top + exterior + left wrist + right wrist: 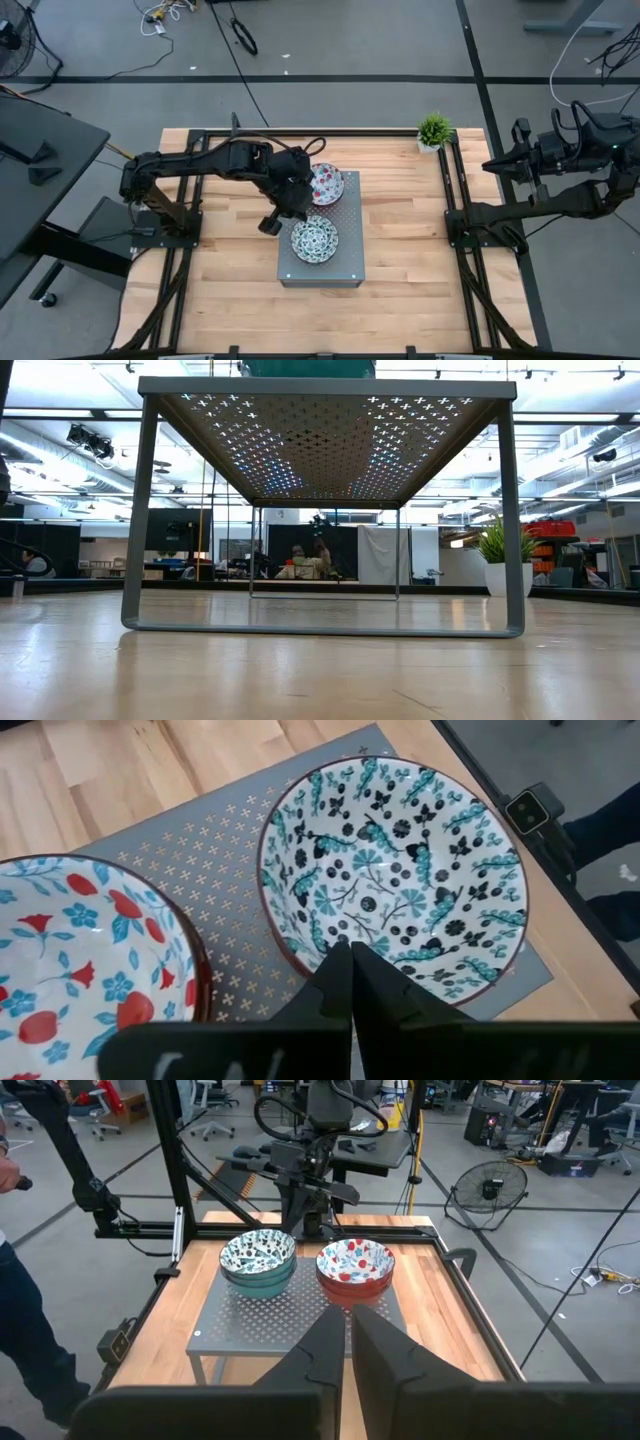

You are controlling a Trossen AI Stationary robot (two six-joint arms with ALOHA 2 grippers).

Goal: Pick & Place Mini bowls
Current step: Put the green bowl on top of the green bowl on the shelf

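Two stacks of mini bowls on the grey perforated stand (345, 255) mid-worktop: blue-green bowl (314, 240) on top of the stack nearer the front edge, red floral bowl (326, 184) on top of the one nearer the back. Stack counts hard to read, looks like more than one each in the right wrist view. Left gripper (270, 226) hangs just beside the blue-green bowl's rim, fingers (350, 982) pressed together, nothing held. Right gripper (492, 165) parked off the worktop's right edge, fingers (325, 1342) nearly closed, a thin gap between them, empty. Small potted plant (434, 130) at the back right corner of the wooden worktop (230, 290)
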